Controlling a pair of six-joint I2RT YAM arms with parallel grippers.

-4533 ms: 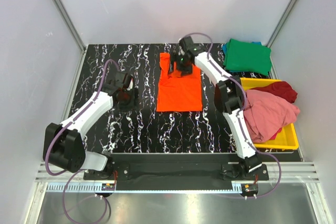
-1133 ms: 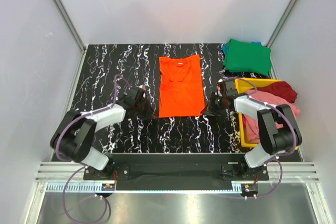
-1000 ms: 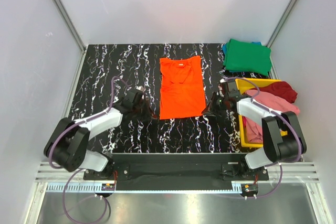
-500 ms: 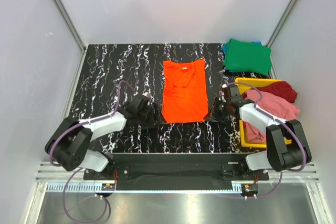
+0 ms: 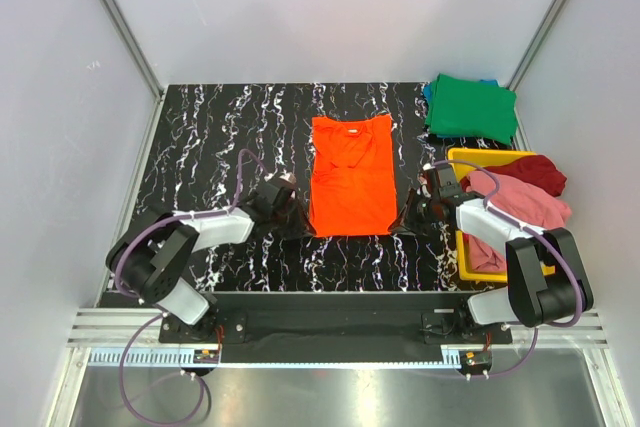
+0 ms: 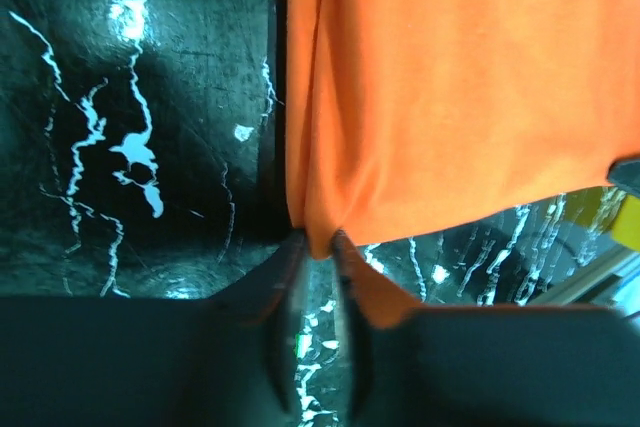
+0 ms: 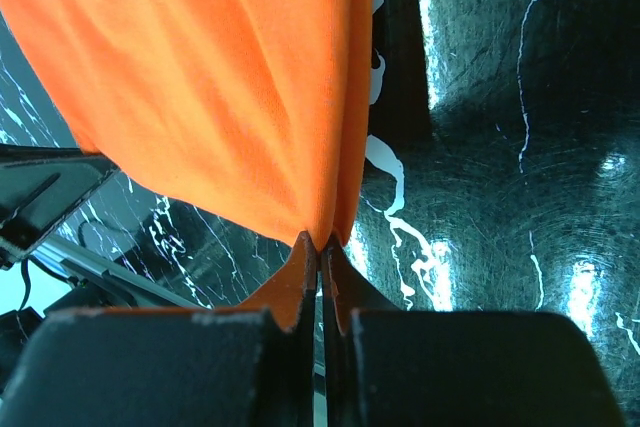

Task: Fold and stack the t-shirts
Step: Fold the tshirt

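Top external view: orange shirt lies flat mid-table, a narrow oblong, collar at the far end, hem towards the arm bases. Left gripper sits at the near-left hem corner, right gripper at the near-right corner. Change over the last second: both arms have pulled back towards their bases and the shirt has slid with them, its hem now nearer the front edge and the whole cloth a touch further right; a few seconds back the right gripper was up at the collar and the left stood well off to the side. Wrist views confirm the hold: the left fingertips are closed to a thin slit with a peak of orange cloth nipped between them, and the right fingertips likewise, pressed together on a bunched corner. Judgement: the drag has squared the shirt, and both hem corners are in hand for the fold up towards the collar. Stack so far: green shirt at the far right with a sliver of blue shirt beneath; dark red shirt and pink shirt heaped unfolded in the yellow tray. Hard to make out: how many layers each gripper holds, the sleeves tucked out of sight, the left wrist view blurred at the fingers.
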